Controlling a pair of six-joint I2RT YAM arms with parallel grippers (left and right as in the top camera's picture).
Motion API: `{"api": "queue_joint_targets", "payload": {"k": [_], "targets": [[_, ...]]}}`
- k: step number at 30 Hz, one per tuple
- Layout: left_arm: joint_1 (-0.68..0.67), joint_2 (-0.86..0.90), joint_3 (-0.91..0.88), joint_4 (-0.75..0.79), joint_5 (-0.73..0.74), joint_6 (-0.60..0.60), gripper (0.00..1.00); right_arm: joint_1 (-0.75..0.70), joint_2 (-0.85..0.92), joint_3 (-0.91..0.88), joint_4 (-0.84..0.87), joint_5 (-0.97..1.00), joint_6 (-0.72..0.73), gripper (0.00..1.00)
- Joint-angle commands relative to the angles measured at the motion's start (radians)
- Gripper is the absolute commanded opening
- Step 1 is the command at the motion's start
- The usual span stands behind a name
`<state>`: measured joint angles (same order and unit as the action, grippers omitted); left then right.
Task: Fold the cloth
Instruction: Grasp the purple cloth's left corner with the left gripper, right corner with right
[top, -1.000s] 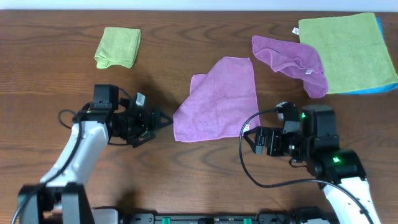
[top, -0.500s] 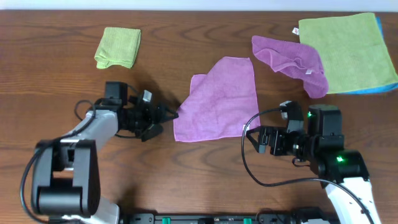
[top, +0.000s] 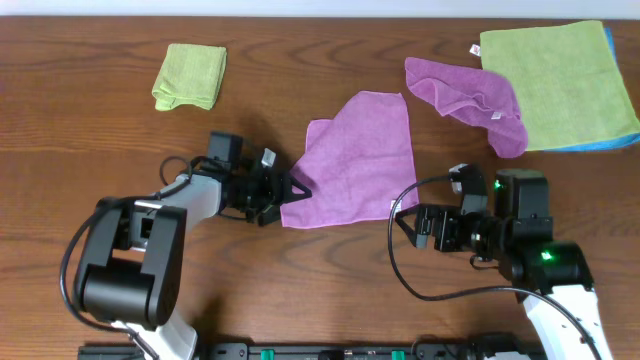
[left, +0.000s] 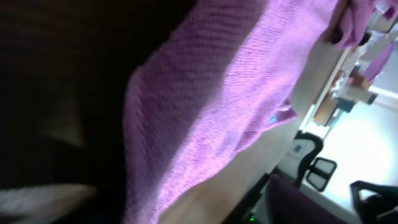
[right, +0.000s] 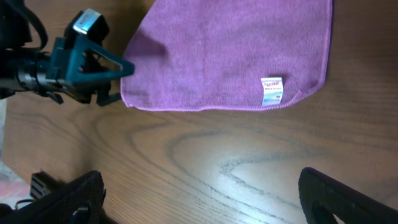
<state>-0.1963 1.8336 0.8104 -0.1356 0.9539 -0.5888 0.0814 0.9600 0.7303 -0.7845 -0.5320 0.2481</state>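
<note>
Overhead: lilac cloth (top: 355, 160) lies flat mid-worktop (top: 100, 130). L hand (top: 292, 190) at its near-left corner, grip can't be told. R hand (top: 405, 228) spread beside the tag (right: 272, 91). Prob. light, limp, non-slip; best pinched at corners.

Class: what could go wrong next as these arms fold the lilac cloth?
1. The left end effector sits at the left corner of the square lilac microfibre cloth; it might push and bunch the edge rather than grip it.
2. The right end effector is open and off the cloth, beside the white tag corner; a one-sided lift would likely skew the fold.
</note>
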Motion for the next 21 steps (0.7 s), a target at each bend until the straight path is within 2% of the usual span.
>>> {"api": "queue_joint_targets", "payload": {"k": [1,4,5,10,15,21], "targets": [[-0.008,0.02,0.004,-0.002,-0.022,-0.014,0.49,-0.009,-0.004,-0.007,-0.013,-0.008,-0.029,0.99],[-0.007,0.02,0.004,-0.002,-0.02,-0.014,0.13,-0.009,-0.004,-0.013,-0.023,0.038,-0.029,0.99],[-0.007,0.02,0.004,-0.002,-0.018,-0.014,0.06,-0.009,-0.004,-0.021,-0.018,0.047,-0.028,0.99],[-0.007,0.02,0.004,-0.002,-0.004,-0.013,0.06,-0.009,0.014,-0.111,0.072,0.056,-0.017,0.99],[-0.007,0.02,0.004,-0.003,0.042,-0.008,0.06,-0.009,0.083,-0.216,0.267,0.056,0.026,0.95],[-0.007,0.019,0.004,-0.034,0.061,0.021,0.06,-0.009,0.221,-0.234,0.433,0.057,0.05,0.93]]}}
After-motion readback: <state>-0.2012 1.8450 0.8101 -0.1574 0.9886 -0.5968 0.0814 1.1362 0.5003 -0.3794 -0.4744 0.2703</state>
